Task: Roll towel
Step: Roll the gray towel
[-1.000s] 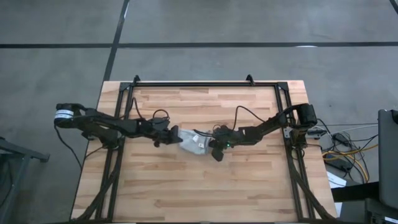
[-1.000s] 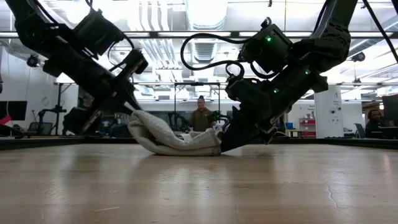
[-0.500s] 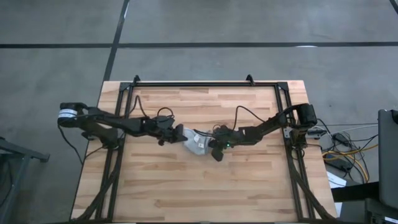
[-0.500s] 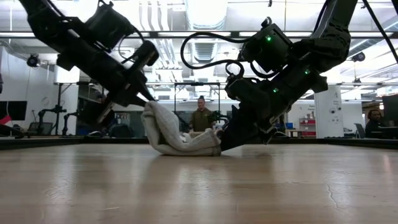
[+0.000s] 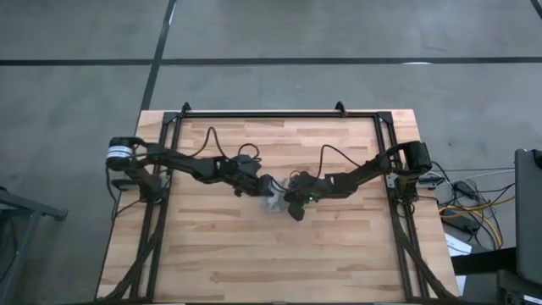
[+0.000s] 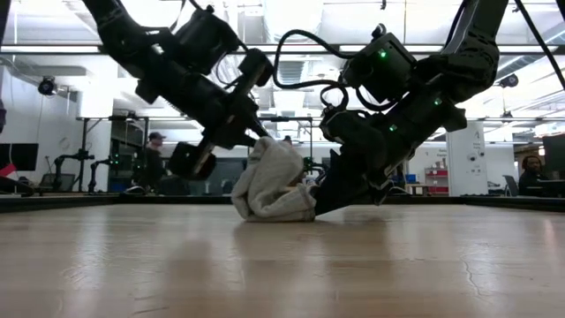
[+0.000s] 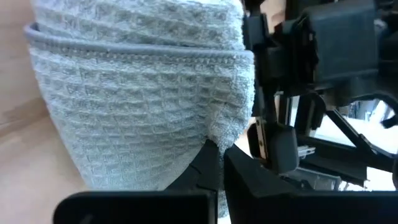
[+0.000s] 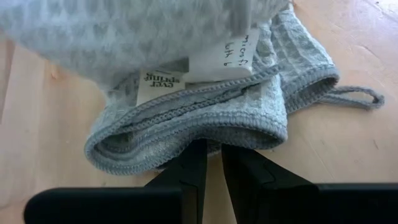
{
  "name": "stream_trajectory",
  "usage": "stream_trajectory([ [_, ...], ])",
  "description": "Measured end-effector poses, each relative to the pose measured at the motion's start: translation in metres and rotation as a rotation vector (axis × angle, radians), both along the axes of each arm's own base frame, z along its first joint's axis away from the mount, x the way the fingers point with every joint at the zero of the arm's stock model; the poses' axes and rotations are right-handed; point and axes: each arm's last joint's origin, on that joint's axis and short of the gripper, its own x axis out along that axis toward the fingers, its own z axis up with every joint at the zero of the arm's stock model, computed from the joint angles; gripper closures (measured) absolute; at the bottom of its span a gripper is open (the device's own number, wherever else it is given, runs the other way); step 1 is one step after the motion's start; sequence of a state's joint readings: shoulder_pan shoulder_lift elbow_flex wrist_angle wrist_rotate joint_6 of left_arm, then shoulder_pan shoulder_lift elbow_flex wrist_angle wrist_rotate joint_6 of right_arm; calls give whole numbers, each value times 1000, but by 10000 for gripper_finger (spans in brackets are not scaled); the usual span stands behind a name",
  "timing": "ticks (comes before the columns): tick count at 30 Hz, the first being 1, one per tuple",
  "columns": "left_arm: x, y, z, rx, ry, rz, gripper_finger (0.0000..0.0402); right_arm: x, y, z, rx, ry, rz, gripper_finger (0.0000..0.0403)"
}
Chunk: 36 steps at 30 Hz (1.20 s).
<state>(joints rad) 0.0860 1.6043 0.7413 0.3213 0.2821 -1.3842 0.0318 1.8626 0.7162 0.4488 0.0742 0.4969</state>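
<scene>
The light grey-blue towel (image 5: 273,202) is bunched into a short, thick roll at the middle of the table. It also shows in the low view (image 6: 274,181), resting on the tabletop by its underside. My left gripper (image 6: 259,134) comes from the table's left and is shut on the roll's raised upper part. My right gripper (image 6: 316,201) comes from the table's right, low on the table, and is shut on the roll's bottom end. Two white labels (image 8: 163,82) and a hanging loop (image 8: 356,96) show in the right wrist view. My left gripper pinches a bulge of the towel (image 7: 210,132) between its two fingers, at the top of the roll. The fingers slant down from the table's left. That end is lifted and curled over the rest, which lies on the table. My right gripper pinches the towel's folded, hemmed edge (image 8: 206,132) between its two fingers, several layers together. The fingers come low, slanting down from the table's right. That end lies on the tabletop.
A black metal frame (image 5: 262,115) runs along the table's far edge and down both sides. Bare wood lies in front of the towel (image 5: 271,254). Cables hang off the right edge (image 5: 461,207). People stand in the room behind (image 6: 152,163).
My left gripper has gone up and toward the table's right, toward my right gripper, carrying the towel's left end. That end has lifted and curled over the rest, so the flat, long towel is now a short, tall roll. The end in my right gripper has stayed.
</scene>
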Motion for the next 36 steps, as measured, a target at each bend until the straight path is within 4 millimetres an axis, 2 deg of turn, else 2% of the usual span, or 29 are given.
stream_trajectory([
  [7, 5, 1, -13, -11, 60, -5, 390, 0, 0, 0, 9, -1, -8, 353],
  [18, 5, 1, -8, 15, 34, -14, 383, 0, 0, 0, 9, -3, -9, 353],
  [30, 7, 0, -3, 42, -33, -74, 298, 0, 0, 0, 11, -3, -12, 353],
  [36, 7, 1, -3, 67, -34, -66, 278, 0, 0, 0, 20, -3, -20, 353],
])
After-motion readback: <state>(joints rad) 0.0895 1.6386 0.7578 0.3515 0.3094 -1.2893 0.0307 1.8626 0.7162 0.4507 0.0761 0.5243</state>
